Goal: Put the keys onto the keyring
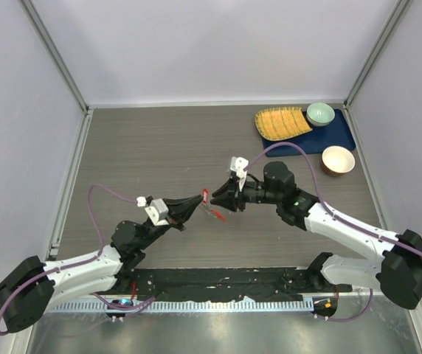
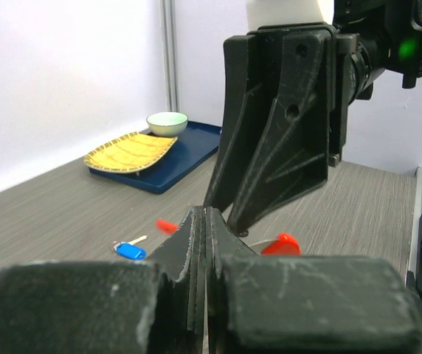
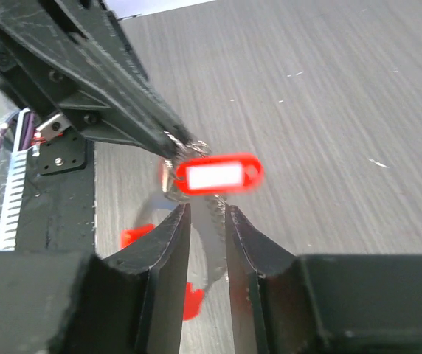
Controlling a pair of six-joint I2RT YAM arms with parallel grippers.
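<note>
We see the left gripper (image 1: 198, 199) above the middle of the table (image 1: 159, 147), its fingers pressed flat together. Their tips pinch the keyring (image 3: 189, 149), a thin silvery loop that hangs clear of the table. The red fob (image 3: 218, 175) dangles from the loop just below those tips, its white label facing the right wrist camera.

The right gripper (image 1: 215, 198) points straight at the left one, tip nearly to tip. Its jaws stand a little apart, just under the fob. We make out a blurred silvery sliver (image 3: 209, 236) in the gap, but we cannot tell what it is or whether the fingers touch it.

On the table below the two grippers lies a blue key (image 2: 130, 251). From the right wrist we see two more red bits (image 3: 133, 236) under the fob, too blurred to name.

At the far right corner sits a blue tray (image 1: 338, 137) with a yellow plate (image 1: 281, 123) and a green bowl (image 1: 320, 113) on it. A second bowl (image 1: 338, 159) stands just beside the tray.
</note>
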